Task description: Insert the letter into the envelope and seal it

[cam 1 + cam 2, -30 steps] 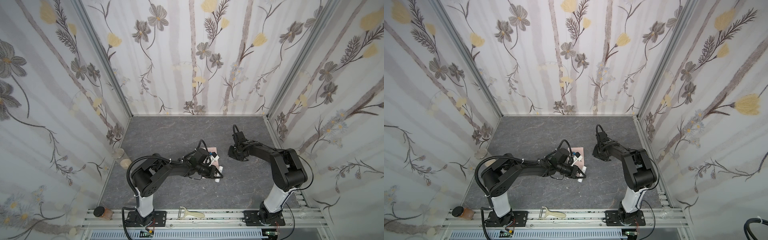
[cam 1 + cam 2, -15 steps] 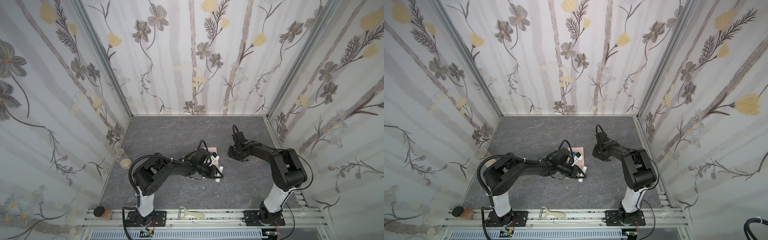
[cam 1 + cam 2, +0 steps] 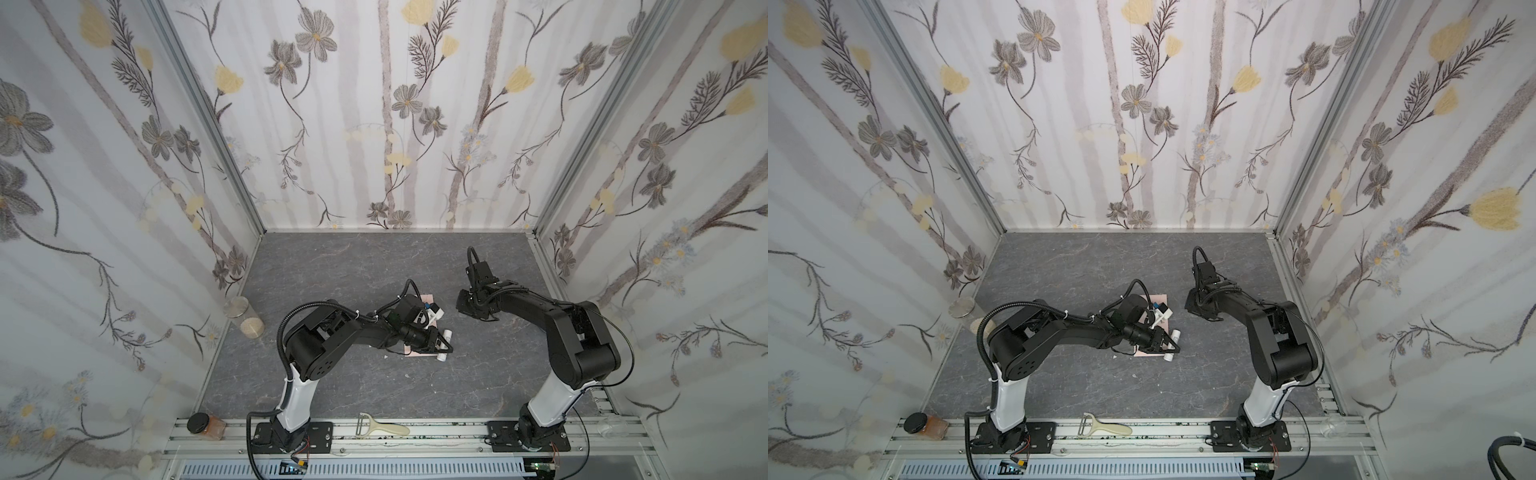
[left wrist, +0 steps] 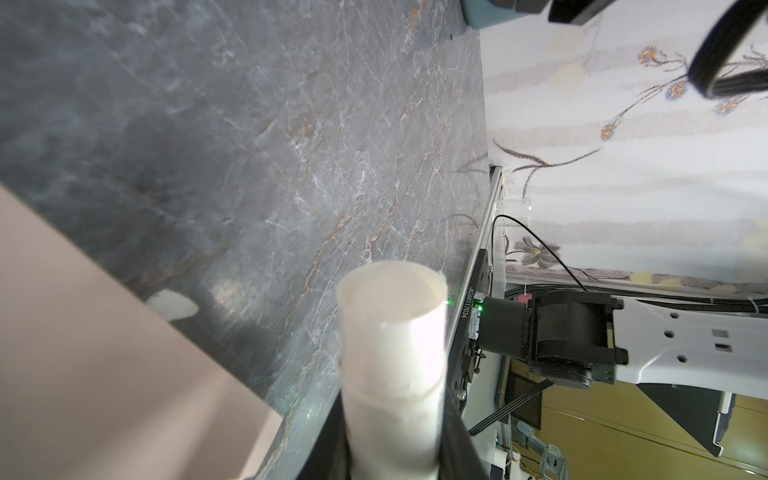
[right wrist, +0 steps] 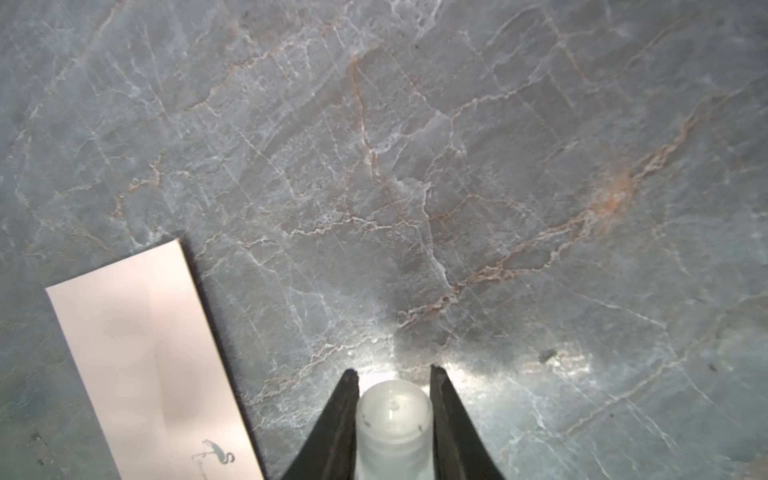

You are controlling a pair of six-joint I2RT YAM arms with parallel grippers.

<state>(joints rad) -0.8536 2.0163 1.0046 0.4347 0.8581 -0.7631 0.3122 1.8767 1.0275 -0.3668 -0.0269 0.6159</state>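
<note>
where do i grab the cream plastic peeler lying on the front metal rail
Probably mid-handle on the cream plastic peeler, from straight above, end effector closing across its narrow width: it lies flat along the front metal rail, blade head at one end.

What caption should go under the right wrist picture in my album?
The right tool grips a little frosted white tube over the gray marble table, pink envelope lying flat nearby.

We log support: grey marble-veined tabletop (image 3: pixel 374 266) | flat on it: pale pink envelope (image 5: pixel 145 357) | left edge: lidded glass jar (image 3: pixel 245 316) of pale grains | just beside envelope: small white scrap (image 4: pixel 172 305)
</note>
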